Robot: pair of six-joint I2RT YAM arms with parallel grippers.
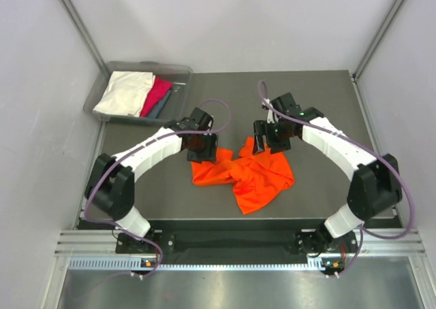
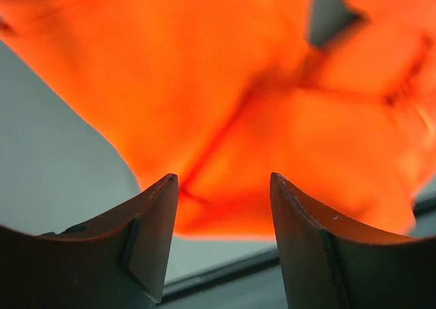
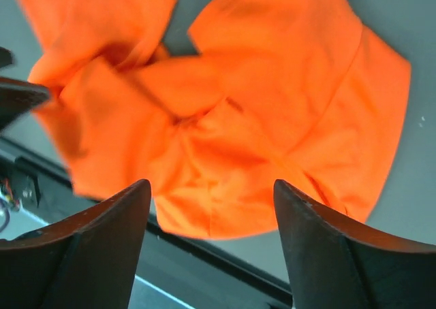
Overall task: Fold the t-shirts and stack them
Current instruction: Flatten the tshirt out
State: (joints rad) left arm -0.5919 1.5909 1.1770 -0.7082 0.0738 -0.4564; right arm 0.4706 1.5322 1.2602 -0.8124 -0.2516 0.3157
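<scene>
Bin [image 1: 178,90]: translucent grey plastic, rectangular; upper left of frame, at the table's far left corner.
Table [image 1: 320,98]: dark grey flat top; centre of frame.
Walls [image 1: 231,23]: plain white panels; top and both sides.
Posts [image 1: 76,22]: two slanted metal bars; upper corners.
Rail [image 1: 225,254]: aluminium, across the bottom.

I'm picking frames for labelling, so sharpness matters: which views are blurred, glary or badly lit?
Top external: sharp and evenly lit, the crumpled bright orange cloth t-shirt crisp. Left wrist: the shirt is very close, soft-focused and glowing, its folds washed out; the dark gripper fingers are in shade. Right wrist: the shirt is mostly sharp, its left edge smeared.
</scene>
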